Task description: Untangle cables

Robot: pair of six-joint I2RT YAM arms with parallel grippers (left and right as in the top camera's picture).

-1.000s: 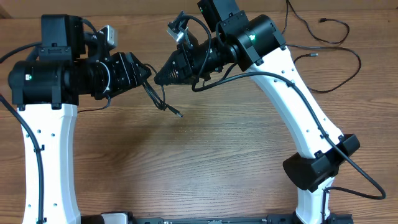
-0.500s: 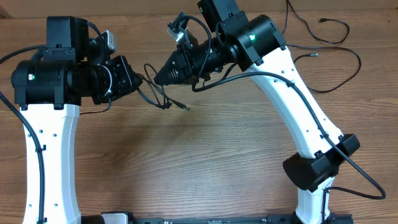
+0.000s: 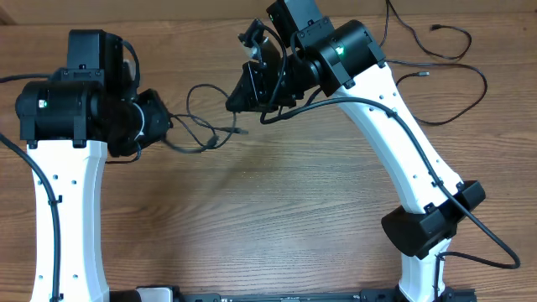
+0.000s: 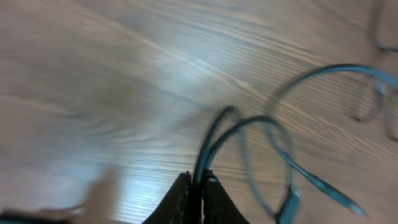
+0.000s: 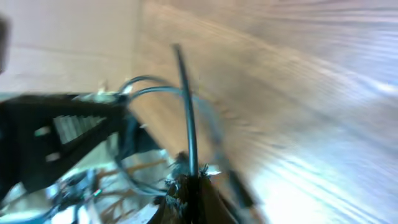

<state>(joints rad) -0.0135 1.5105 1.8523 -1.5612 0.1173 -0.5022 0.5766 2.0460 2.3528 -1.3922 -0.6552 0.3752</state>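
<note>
Cables (image 3: 200, 127) in the overhead view hang in loose loops between both hands above the wooden worktop (image 3: 252, 218), the left hand (image 3: 164, 130) at one end and the right hand (image 3: 232, 102) at the other; more lie well apart, far right

Left wrist view: the hand is pressed together, pinching two strands that rise and loop rightward

Right wrist view, blurred: the hand is clamped on one strand running straight up

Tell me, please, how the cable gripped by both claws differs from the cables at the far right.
The gripped cable is pinched by left claw and right claw; the loose cables lie untouched. The gripped cable bunches in small loops; the loose cables spread wide. Both are thin, black.
</note>
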